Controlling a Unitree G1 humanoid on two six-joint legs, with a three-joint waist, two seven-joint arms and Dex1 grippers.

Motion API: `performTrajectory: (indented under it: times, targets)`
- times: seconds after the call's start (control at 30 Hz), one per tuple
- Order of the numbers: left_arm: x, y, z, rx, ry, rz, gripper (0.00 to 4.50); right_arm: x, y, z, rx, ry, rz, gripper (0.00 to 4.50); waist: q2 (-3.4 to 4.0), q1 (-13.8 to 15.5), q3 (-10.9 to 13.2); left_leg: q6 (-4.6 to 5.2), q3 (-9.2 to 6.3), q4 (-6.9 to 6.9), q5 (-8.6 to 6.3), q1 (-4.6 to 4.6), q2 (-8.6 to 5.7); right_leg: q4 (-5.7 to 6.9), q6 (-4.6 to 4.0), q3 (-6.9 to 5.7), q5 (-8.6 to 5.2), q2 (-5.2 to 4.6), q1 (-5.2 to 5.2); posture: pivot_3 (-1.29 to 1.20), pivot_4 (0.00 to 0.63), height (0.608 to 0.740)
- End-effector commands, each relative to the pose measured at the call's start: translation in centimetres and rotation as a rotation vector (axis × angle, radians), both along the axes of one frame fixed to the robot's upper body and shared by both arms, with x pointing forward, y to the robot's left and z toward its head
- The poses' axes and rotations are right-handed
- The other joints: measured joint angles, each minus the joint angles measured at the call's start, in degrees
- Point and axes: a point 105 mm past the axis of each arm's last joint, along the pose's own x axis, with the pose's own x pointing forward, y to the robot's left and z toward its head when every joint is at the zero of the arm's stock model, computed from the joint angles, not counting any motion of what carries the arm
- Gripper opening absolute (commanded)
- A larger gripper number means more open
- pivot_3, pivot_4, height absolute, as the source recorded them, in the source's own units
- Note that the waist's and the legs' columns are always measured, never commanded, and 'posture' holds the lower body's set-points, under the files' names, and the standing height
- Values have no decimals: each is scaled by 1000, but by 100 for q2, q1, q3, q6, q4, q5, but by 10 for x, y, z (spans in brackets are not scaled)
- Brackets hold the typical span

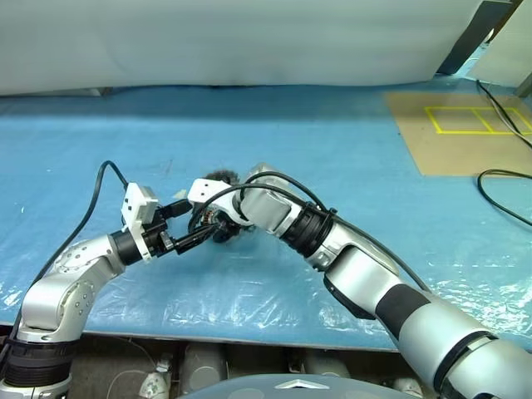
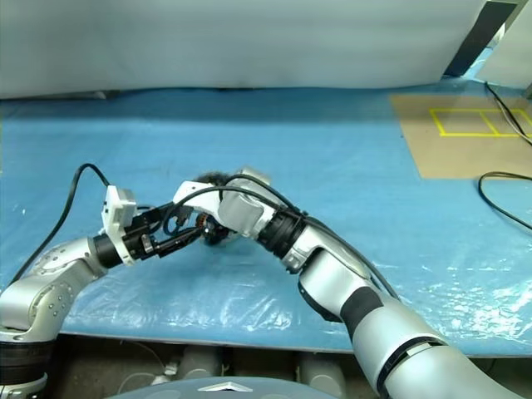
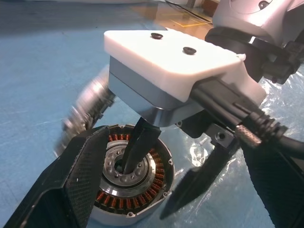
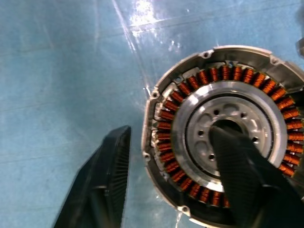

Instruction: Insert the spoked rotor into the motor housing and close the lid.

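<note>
Right tool (image 4: 172, 129) pointing steeply down, spread open and gripping nothing: one finger (image 4: 237, 166) dipped into the centre hole of the motor housing (image 4: 228, 76), the other outside the rim and just clear of it. Left tool (image 1: 199, 237) level and wide open, empty, its fingers flanking the same housing. Housing flat on the blue bench (image 1: 332, 150), copper coils exposed, no spoked wheel in it yet.

Likely trouble:
- Lifting away at a slant could catch the inner finger on the bore and drag or tip the housing.
- Closing now would clamp across the coils and might scrape the wire.
- With two tools crowded so close, a sideways move risks a knock between them.
- Blurred silver disc (image 3: 85, 111) just beside the housing, probably the lid, could get nudged off.
</note>
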Motion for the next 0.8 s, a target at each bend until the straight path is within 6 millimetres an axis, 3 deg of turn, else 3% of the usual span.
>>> performTrajectory:
  times: [0.03,0.17,0.37,0.7,0.8]
  targets:
    - [-2,-5,11,-5,-40,-26,4500,-17,0,-19,-18,170,4,3286,1,-2,1,0,0,0,0,0,1,0,-2,0,-1,1,-1,0,150,740]
    - [-1,-5,11,-3,-37,-29,4500,-14,9,15,77,193,-1,3286,2,10,3,-1,-1,0,0,-16,0,-1,-7,-1,-5,1,-13,0,150,740]
    - [-1,-7,10,-7,-27,-39,4500,-14,-1,55,169,230,-23,3286,-1,35,12,-3,-4,1,0,-55,0,-2,16,-15,10,1,-40,0,150,740]
    - [4,-10,11,-5,-30,-59,4500,-16,-1,68,240,276,-91,3286,-2,40,11,-8,-10,3,-2,-59,6,-2,17,-23,10,5,-40,0,150,740]
    - [3,-9,13,-1,-28,-70,4500,-6,-14,73,248,239,-96,3286,-2,53,11,-8,-10,4,-2,-61,5,-2,17,-24,10,5,-40,0,150,740]
